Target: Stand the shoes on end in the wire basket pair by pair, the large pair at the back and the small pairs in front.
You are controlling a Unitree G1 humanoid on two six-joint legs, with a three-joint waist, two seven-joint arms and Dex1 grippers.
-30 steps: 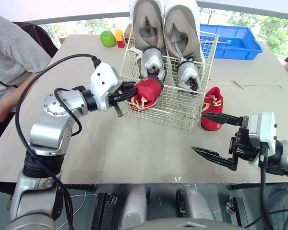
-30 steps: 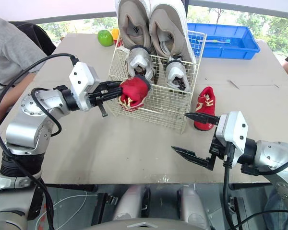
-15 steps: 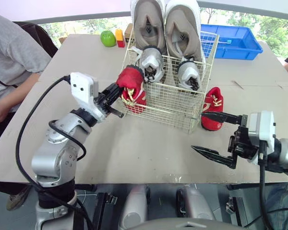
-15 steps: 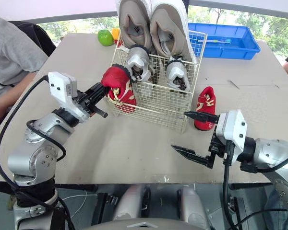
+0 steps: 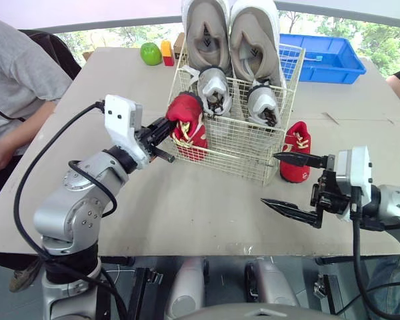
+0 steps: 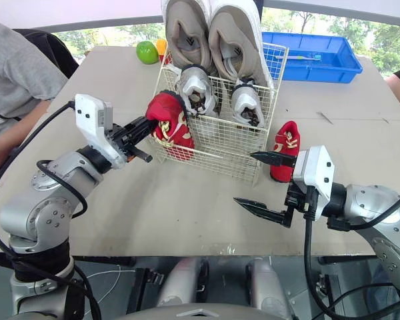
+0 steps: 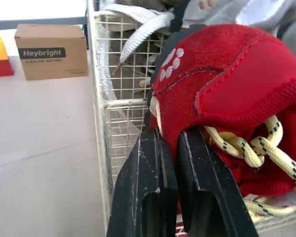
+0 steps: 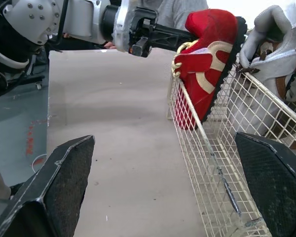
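A white wire basket [image 5: 253, 160] stands mid-table with a large grey pair of shoes [image 5: 230, 40] on end at its back. My left gripper [image 5: 165, 127] is shut on the heel of a small red shoe [image 5: 188, 123] with yellow laces, holding it at the basket's front left corner, partly over the rim [image 8: 190, 106]. The second small red shoe [image 5: 295, 151] stands on the table against the basket's right side. My right gripper [image 5: 295, 183] is open, well above the table in front of that shoe, empty.
A blue tray [image 5: 330, 57] sits behind the basket at the right. A green apple [image 5: 150, 53], a red-and-yellow block [image 5: 166, 52] and a brown box [image 7: 50, 51] lie at the back left. A person in grey [image 5: 17, 80] sits at the table's left edge.
My left arm has swung and shifted the red shoe a little left at the basket's front, toe now pointing down. The right gripper edged slightly left.
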